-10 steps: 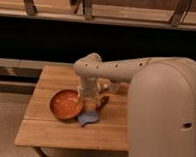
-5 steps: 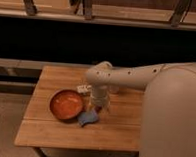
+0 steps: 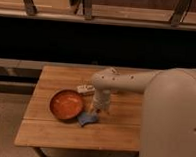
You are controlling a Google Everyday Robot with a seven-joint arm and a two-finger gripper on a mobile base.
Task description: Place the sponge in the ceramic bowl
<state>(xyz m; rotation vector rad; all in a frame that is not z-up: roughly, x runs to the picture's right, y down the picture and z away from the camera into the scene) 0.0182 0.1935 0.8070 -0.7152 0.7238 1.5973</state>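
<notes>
The gripper (image 3: 97,111), jaws spread open, is hovering above a soft blue sponge (image 3: 87,119) lying on the wooden table (image 3: 118,134) — just beside the glossy round ceramic bowl (image 3: 66,104).

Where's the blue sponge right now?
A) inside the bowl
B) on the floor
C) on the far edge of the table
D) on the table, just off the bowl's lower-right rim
D: the sponge lies on the wooden table just outside the empty ceramic bowl, with the gripper low over the sponge's right end.
</notes>
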